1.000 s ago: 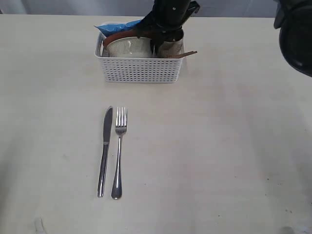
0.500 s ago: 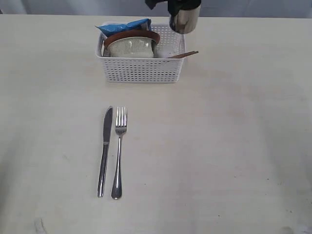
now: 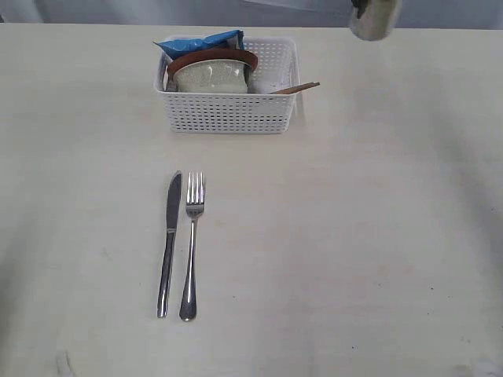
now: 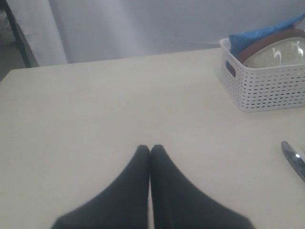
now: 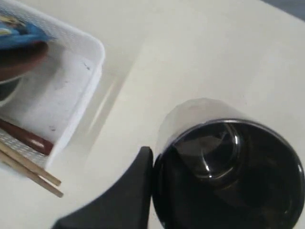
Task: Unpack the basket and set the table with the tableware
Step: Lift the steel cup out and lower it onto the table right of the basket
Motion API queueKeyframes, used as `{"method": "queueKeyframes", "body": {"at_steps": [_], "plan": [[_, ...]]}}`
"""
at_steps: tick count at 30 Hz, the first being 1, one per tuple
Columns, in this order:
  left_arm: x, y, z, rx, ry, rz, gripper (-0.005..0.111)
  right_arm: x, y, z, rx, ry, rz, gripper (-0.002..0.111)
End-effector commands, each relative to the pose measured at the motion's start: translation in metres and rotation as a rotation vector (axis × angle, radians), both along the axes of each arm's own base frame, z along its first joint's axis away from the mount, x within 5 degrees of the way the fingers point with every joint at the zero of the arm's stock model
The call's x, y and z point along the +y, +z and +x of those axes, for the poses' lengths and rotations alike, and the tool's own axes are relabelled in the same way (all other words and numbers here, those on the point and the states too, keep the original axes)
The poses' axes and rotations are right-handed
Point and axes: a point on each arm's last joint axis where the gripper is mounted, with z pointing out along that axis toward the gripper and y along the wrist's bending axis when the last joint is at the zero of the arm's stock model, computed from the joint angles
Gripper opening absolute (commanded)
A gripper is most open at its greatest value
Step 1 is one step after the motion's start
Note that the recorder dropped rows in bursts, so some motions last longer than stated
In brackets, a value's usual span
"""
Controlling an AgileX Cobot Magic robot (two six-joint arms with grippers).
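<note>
**Steel cup aloft, right of the basket**

Gripped by its wall in the right jaws, one dark finger pressed against the outside: steel cup. Held off the bench at the far edge of the exterior view, blurred, open mouth facing the wrist camera. To the right of the basket and apart from it. Second finger not made out against the cup's dark inside.

Nearest to the cup: the basket's right wall and the wooden chopsticks, tips jutting over that rim on the cup's side. Beside the chopsticks, on the basket floor, a dark red spoon. In the basket's left half, a pale bowl in front of a brown-red plate. Behind both, against the far wall, a blue packet.

On the near bench, well apart from basket and cup, knife and fork. Side by side, parallel, handles toward the viewer, knife on the left.

Left jaws closed, fingertips touching, empty, over the bench to the left of the basket.
</note>
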Motion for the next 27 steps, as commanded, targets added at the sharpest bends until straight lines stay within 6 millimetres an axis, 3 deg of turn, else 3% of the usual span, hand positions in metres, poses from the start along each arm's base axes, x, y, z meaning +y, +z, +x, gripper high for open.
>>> {"method": "queueKeyframes", "body": {"at_steps": [1,14,27], "plan": [[0.000,0.000,0.000,-0.011,-0.005,-0.001,0.000,0.000,-0.034,0.007,0.093,-0.002,0.029,0.000],[0.000,0.000,0.000,-0.011,-0.005,-0.001,0.000,0.073,-0.080,0.005,0.089,0.122,0.100,0.000],[0.000,0.000,0.000,-0.011,-0.005,-0.001,0.000,0.143,-0.085,-0.009,0.044,0.227,0.230,0.000]]}}
